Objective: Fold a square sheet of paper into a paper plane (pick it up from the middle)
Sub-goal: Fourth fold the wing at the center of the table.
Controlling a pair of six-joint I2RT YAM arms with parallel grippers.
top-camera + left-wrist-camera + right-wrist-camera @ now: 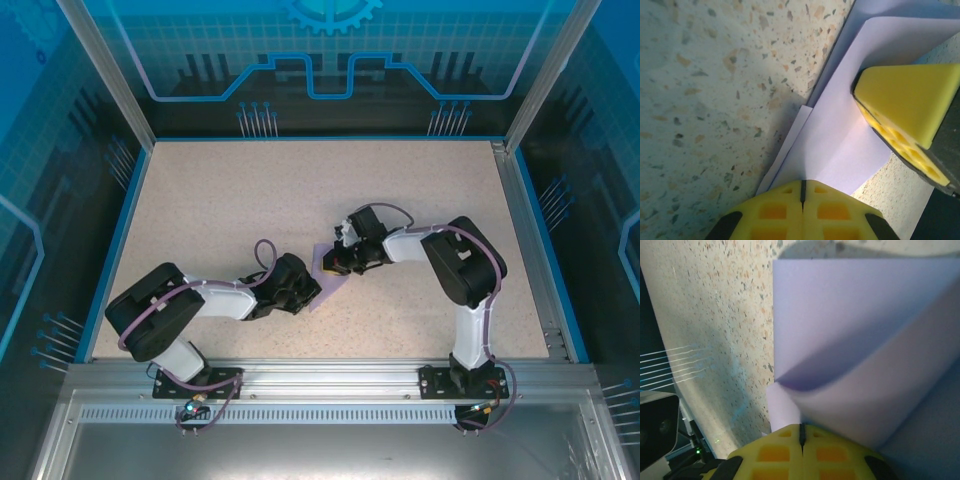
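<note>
Left pincer [802,189] has its two yellow fingertips pressed together, with only a thin dark seam between them. The edge of the square sheet of paper [840,135] runs in right at the tips; whether they pinch this edge or only rest against it, I cannot tell. Right pincer [801,432] is pressed together as well, and it presses on the sheet: in the right wrist view the lavender paper rises from its tips and bends over in a soft curve, with a shadow in the hollow. From above, the sheet lies near the middle of the speckled table [300,190], a little toward the near edge, between the two pincers, which meet it from opposite sides, the left one from the near left and the right one from the far right. In the left wrist view the sheet lies in layers on the table, partly folded, and a yellow finger [905,95] of the right pincer sits over its far part
</note>
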